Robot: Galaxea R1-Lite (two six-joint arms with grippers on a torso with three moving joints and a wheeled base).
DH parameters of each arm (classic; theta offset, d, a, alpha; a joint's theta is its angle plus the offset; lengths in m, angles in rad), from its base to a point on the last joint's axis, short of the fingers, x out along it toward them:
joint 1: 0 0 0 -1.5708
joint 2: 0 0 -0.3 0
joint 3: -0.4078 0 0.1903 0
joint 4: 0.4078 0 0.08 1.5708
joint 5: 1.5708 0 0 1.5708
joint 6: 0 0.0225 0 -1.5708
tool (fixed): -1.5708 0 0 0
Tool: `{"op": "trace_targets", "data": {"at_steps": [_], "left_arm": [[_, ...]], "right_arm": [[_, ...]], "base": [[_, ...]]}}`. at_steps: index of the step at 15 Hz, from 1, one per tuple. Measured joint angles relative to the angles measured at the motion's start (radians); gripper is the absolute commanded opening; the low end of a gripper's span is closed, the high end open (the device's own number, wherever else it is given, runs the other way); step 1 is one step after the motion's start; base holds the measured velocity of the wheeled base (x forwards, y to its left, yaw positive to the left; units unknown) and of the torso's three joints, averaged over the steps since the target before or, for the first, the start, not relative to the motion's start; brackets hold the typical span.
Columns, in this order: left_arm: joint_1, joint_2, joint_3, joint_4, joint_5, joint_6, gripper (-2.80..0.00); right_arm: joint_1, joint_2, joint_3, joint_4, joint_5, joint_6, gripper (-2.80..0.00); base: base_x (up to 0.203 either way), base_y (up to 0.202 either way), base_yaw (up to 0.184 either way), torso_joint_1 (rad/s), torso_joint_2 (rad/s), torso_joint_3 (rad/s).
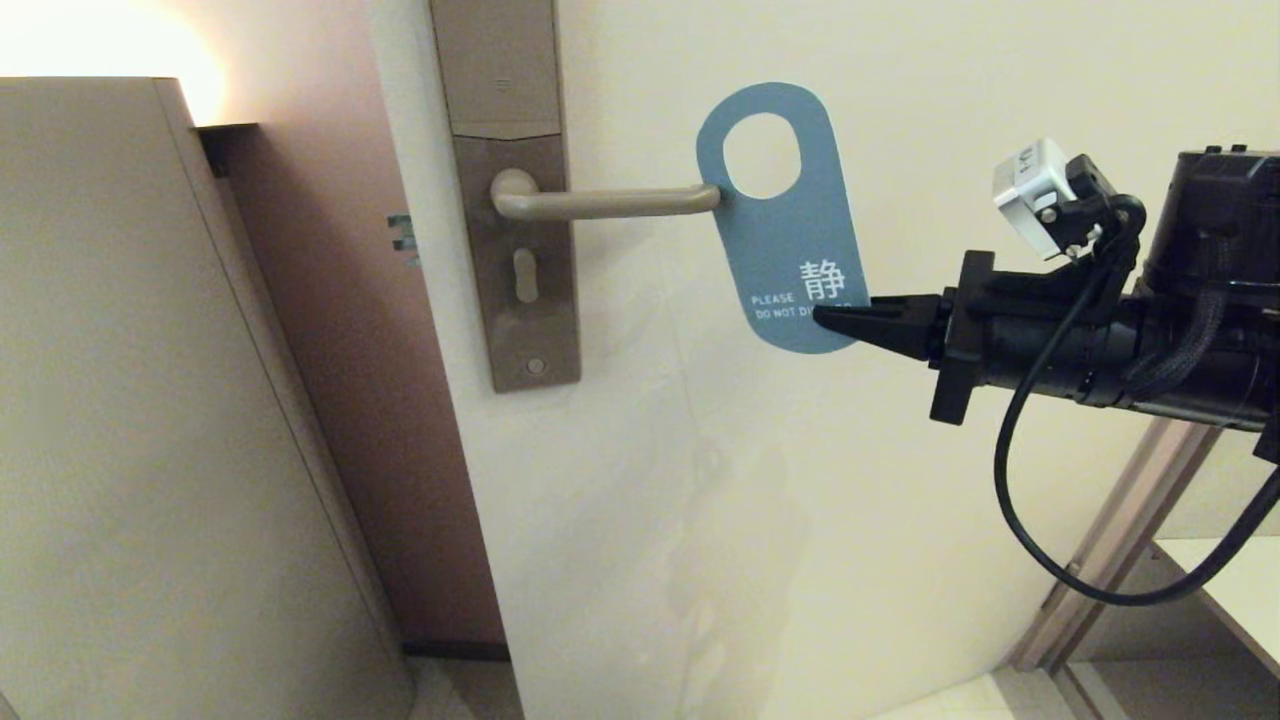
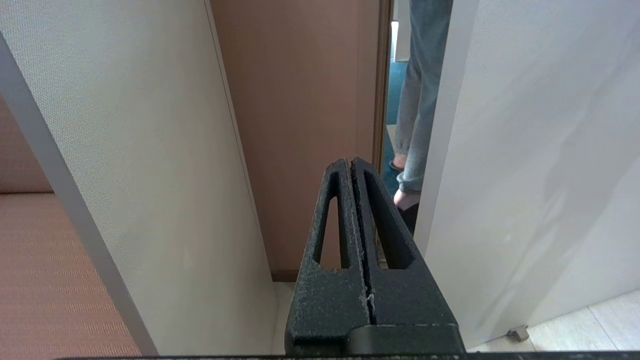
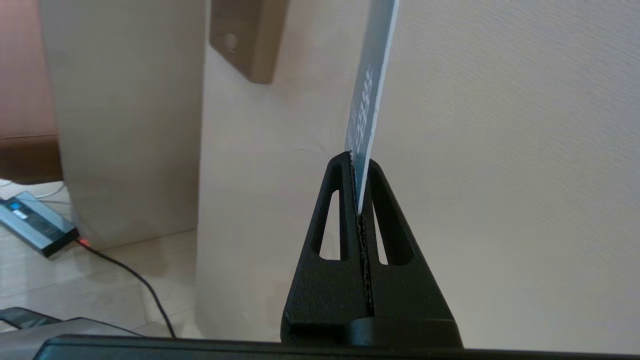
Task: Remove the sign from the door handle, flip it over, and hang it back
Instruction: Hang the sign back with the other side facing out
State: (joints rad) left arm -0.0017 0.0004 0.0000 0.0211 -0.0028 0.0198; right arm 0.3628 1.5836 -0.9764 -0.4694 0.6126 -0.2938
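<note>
My right gripper (image 1: 825,318) pinches the sign (image 1: 782,235) at its five o'clock corner, clear of the door handle (image 1: 600,201); only rehanging remains.

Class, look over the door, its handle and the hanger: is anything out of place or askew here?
Yes: the sign is not on the door handle. It sits off the lever's free end, tilted, its hole empty, blue side showing, with its lower edge pinched in the right gripper. Nothing looks damaged.
</note>
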Motion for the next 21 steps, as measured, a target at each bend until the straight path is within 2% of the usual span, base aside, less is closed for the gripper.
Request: {"op": "trace_targets", "data": {"at_steps": [8, 21], "left_arm": [[0.000, 0.000, 0.000, 0.000, 0.000, 0.000, -2.80], [0.000, 0.000, 0.000, 0.000, 0.000, 0.000, -2.80]], "right_arm": [[0.076, 0.030, -0.009, 0.001, -0.034, 0.001, -2.80], [0.111, 0.043, -0.011, 0.000, -0.036, 0.003, -2.80]], "base": [[0.000, 0.000, 0.000, 0.000, 0.00, 0.000], [0.000, 0.000, 0.000, 0.000, 0.00, 0.000]]}}
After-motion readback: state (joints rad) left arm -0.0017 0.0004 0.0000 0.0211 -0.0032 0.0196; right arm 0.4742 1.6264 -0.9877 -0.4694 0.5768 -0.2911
